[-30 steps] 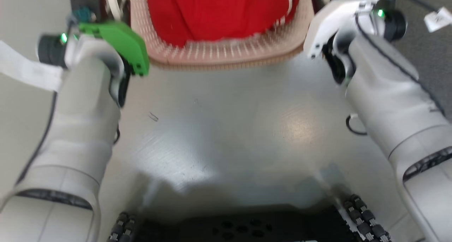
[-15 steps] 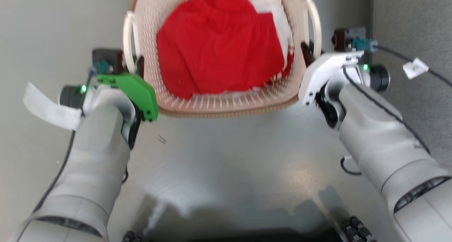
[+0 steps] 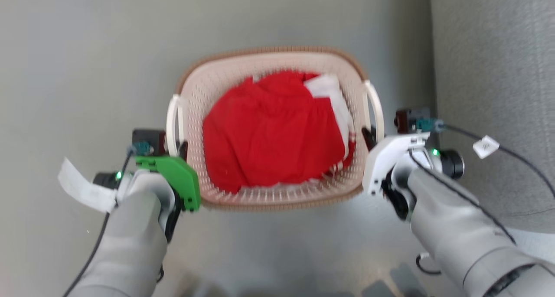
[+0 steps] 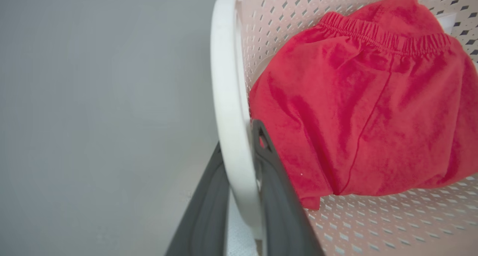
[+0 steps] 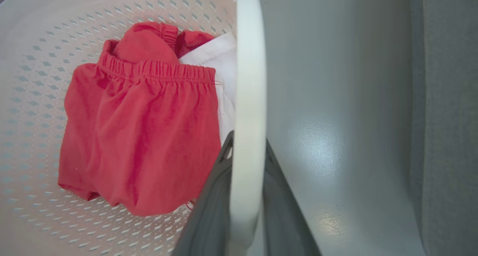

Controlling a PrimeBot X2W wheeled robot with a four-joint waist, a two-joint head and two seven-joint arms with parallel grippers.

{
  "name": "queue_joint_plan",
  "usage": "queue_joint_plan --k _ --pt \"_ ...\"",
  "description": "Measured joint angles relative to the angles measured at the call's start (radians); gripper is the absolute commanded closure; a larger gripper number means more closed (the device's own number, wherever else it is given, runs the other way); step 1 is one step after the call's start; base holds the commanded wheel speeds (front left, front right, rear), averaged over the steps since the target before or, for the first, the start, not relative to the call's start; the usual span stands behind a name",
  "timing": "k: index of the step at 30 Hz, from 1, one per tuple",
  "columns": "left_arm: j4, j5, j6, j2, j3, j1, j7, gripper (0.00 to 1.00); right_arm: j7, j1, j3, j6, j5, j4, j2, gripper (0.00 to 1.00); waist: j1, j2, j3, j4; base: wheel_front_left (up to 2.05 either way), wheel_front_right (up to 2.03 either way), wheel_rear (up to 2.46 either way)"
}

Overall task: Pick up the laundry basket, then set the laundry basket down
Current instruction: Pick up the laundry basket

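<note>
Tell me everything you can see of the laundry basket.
The laundry basket is a rounded-rectangular tub of cream perforated plastic with a brown woven-look rim, upright and level. A white hoop handle stands on each side; the left pincer clasps the left handle, the right pincer the right handle, one finger on each side. Red cloth fills the bottom, white cloth beside it toward the right. Whether its base touches the grey floor cannot be told.

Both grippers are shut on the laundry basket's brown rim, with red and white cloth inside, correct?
Not the brown rim. The left gripper is shut on the laundry basket's white left handle in the left wrist view, and the right gripper on the right handle in the right wrist view. The red cloth and white cloth are inside.
</note>
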Motion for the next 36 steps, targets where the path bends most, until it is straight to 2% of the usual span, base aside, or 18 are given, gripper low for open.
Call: queue_joint_plan --k 28,36 --pt "0.025 -0.071 -0.003 -0.001 -0.086 0.326 0.049 1.00 0.090 0.344 0.122 -0.006 0.128 -0.044 0.007 1.00 0.0000 0.0000 -0.364 -0.017 0.00 0.00 0.00" --pt "0.026 -0.101 -0.003 -0.001 -0.099 0.404 0.085 1.00 0.129 0.424 0.155 -0.023 0.165 -0.056 0.008 1.00 0.0000 0.0000 -0.463 -0.019 0.00 0.00 0.00"
